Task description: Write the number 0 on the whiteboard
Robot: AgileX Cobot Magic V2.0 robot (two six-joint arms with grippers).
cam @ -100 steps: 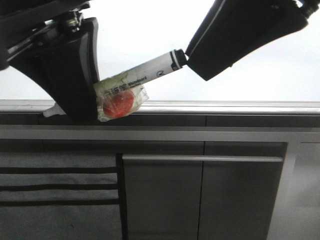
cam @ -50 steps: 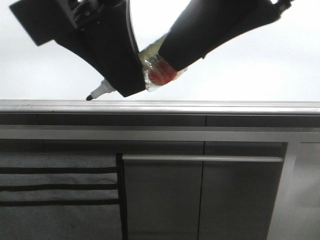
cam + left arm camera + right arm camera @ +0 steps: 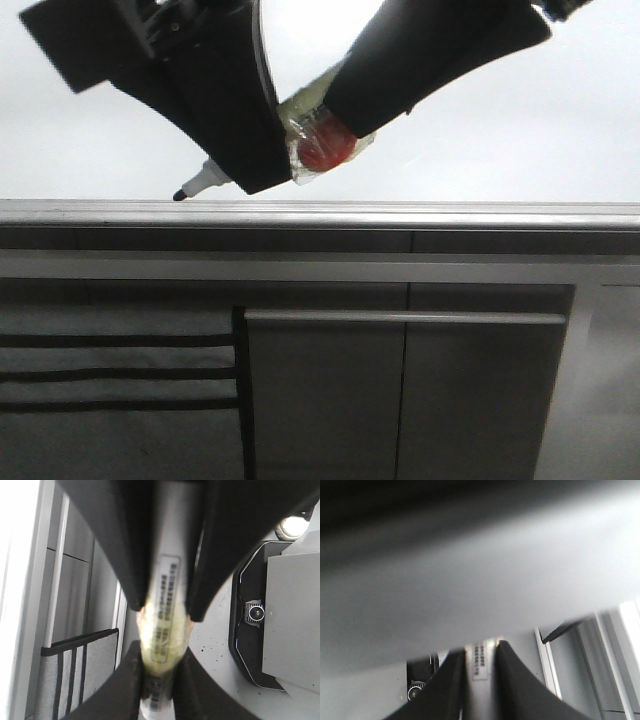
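Note:
The whiteboard point(image 3: 520, 130) fills the upper front view, its grey metal edge running across below it. No drawn number 0 shows on it. A white marker pen point(image 3: 208, 181) with a black tip points down-left, just above the board's edge. Yellowish tape and a red patch point(image 3: 322, 148) wrap its middle. My left gripper point(image 3: 265, 172) is shut on the marker near its tip end. My right gripper point(image 3: 345, 115) is shut on its rear end, close against the left one. The left wrist view shows my left gripper point(image 3: 161, 650) round the marker point(image 3: 164, 622). The right wrist view shows my right gripper point(image 3: 479, 651) on the marker point(image 3: 479, 667).
Dark grey cabinet panels point(image 3: 320, 400) with a metal bar handle point(image 3: 400, 317) lie below the board's edge. A grey panel with black stripes point(image 3: 110, 390) is at lower left. A black camera unit point(image 3: 255, 612) shows on a speckled grey surface in the left wrist view.
Both grippers have risen with the marker. The right gripper has closed in along the marker to the left gripper. The black tip now shows. Almost nothing moved in the last half second.

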